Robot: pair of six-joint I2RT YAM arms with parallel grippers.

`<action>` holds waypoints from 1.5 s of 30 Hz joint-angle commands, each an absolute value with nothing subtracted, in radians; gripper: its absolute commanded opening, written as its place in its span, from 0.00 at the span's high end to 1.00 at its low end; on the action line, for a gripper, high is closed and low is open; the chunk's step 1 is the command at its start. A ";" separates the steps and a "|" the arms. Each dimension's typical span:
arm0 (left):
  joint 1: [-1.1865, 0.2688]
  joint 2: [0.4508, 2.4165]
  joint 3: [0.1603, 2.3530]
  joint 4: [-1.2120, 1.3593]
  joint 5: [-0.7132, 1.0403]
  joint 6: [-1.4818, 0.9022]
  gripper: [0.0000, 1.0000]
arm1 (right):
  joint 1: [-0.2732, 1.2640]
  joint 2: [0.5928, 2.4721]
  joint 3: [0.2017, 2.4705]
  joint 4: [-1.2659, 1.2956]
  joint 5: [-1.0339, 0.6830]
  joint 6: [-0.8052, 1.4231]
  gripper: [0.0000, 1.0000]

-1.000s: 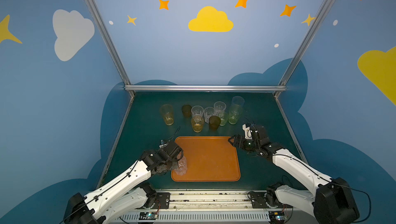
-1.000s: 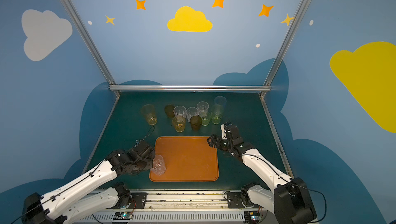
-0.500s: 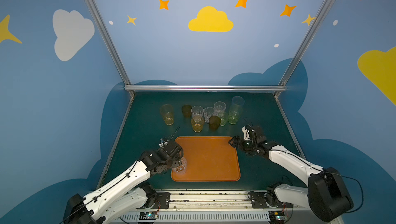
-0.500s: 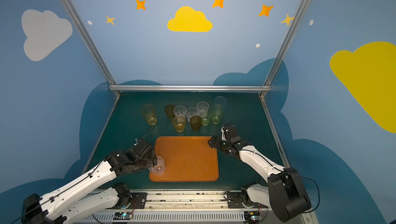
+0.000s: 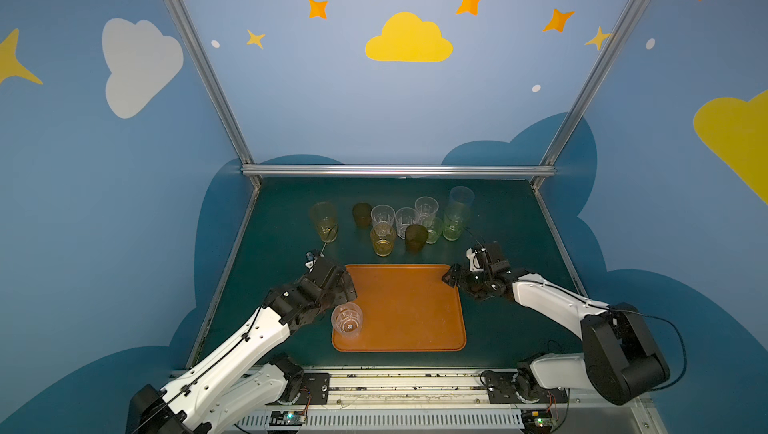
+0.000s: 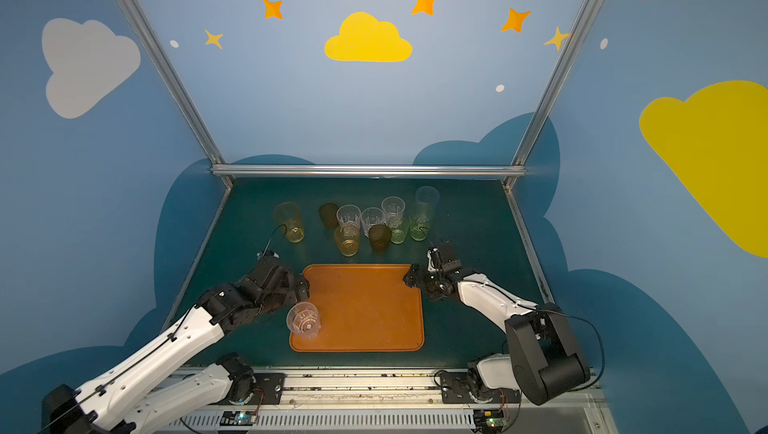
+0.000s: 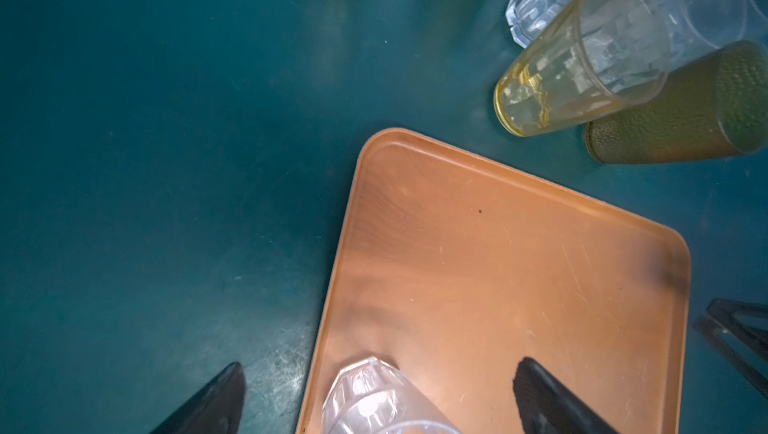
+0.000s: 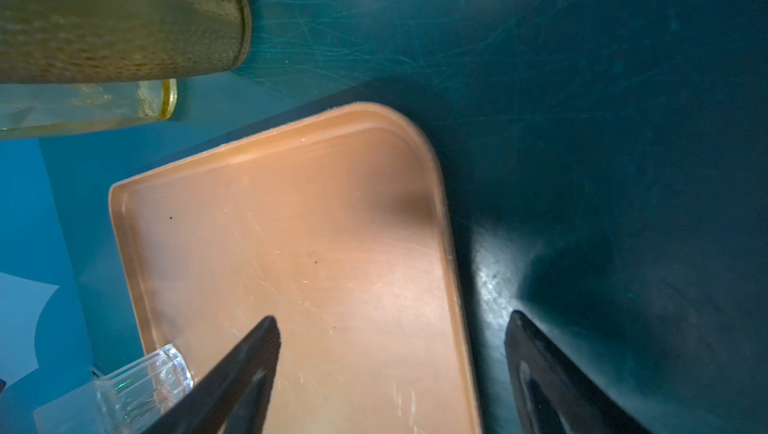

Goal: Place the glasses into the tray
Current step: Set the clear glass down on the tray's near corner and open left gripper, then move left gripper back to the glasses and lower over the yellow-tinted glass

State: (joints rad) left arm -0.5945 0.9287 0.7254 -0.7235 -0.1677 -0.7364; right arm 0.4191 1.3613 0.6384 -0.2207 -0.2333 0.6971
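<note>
Released within the last second, the clear glass (image 5: 347, 320) is left standing in the near left corner of the tray (image 5: 409, 307), the wide-open left gripper already clear of it; the right gripper (image 8: 390, 324) is open and empty. The glass could be toppled if clipped.

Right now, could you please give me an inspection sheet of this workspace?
Surface: dark teal tabletop, scuffed.
Job's things: flat orange-brown plastic tray holds one clear faceted glass upright in its near left corner; ten coloured and clear tumblers stand behind it.
Clutter: nothing seen.
Grippers: left gripper open, withdrawn from the clear glass; right gripper open over the tray's far right corner.
Cables: black cables looping off both arms.
Surroundings: blue walls with clouds, aluminium frame.
</note>
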 commanded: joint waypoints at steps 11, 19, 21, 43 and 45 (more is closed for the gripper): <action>-0.513 1.026 0.768 -0.573 -0.097 -0.679 0.00 | 0.408 1.291 0.664 -0.214 -0.257 0.678 0.16; -0.492 1.165 0.857 -0.508 -0.086 -0.673 0.00 | 0.405 1.160 0.649 -0.247 -0.251 0.663 0.16; -0.491 1.200 0.881 -0.503 -0.085 -0.672 0.00 | 0.404 1.125 0.646 -0.261 -0.245 0.657 0.16; -0.479 1.441 1.056 -0.438 -0.056 -0.641 0.00 | 0.402 0.756 0.434 -0.236 -0.227 0.778 0.15; -0.477 1.463 1.070 -0.431 -0.046 -0.640 0.00 | 0.402 0.751 0.434 -0.235 -0.226 0.781 0.15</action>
